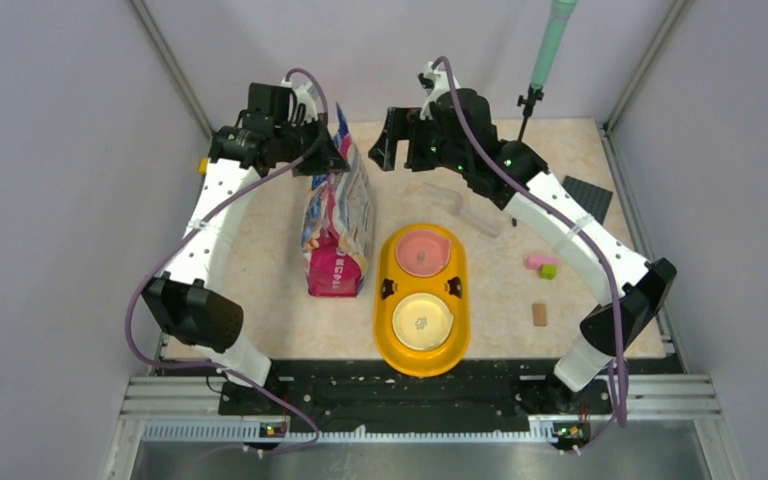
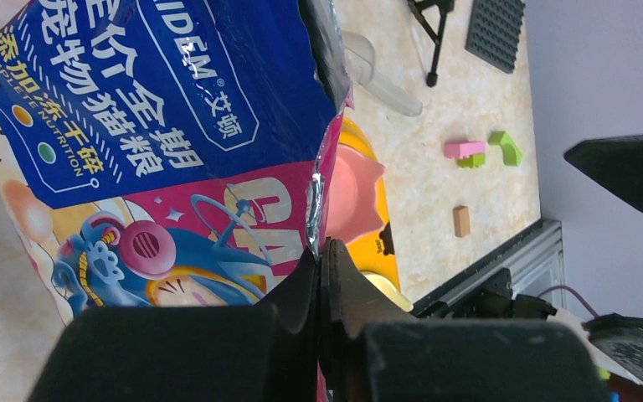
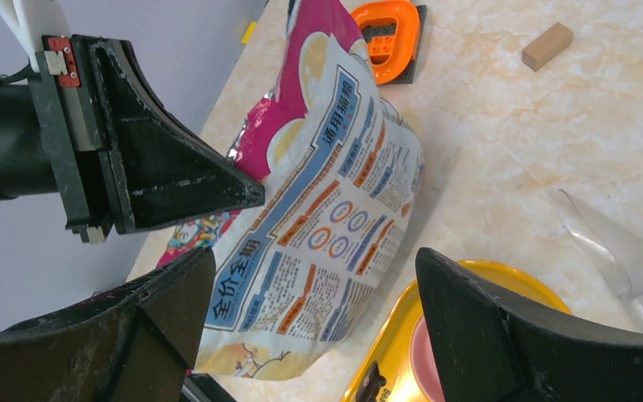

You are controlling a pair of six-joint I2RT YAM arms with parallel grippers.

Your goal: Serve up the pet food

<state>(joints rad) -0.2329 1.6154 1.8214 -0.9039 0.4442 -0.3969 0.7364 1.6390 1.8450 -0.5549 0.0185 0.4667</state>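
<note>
Pet food bag (image 1: 338,225) sits by the yellow bowl tray (image 1: 422,368), left gripper (image 2: 320,251) pinching its top edge. Right gripper (image 3: 314,264) is spread wide.

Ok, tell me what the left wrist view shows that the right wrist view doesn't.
Only left wrist: the blue-and-magenta front of the bag, pink and green bricks, a dark baseplate. Only right wrist: the bag's printed back, an orange piece, the right gripper with jaws open. Both: the bag, the left gripper shut on its edge, the yellow feeder, the clear scoop.
</note>
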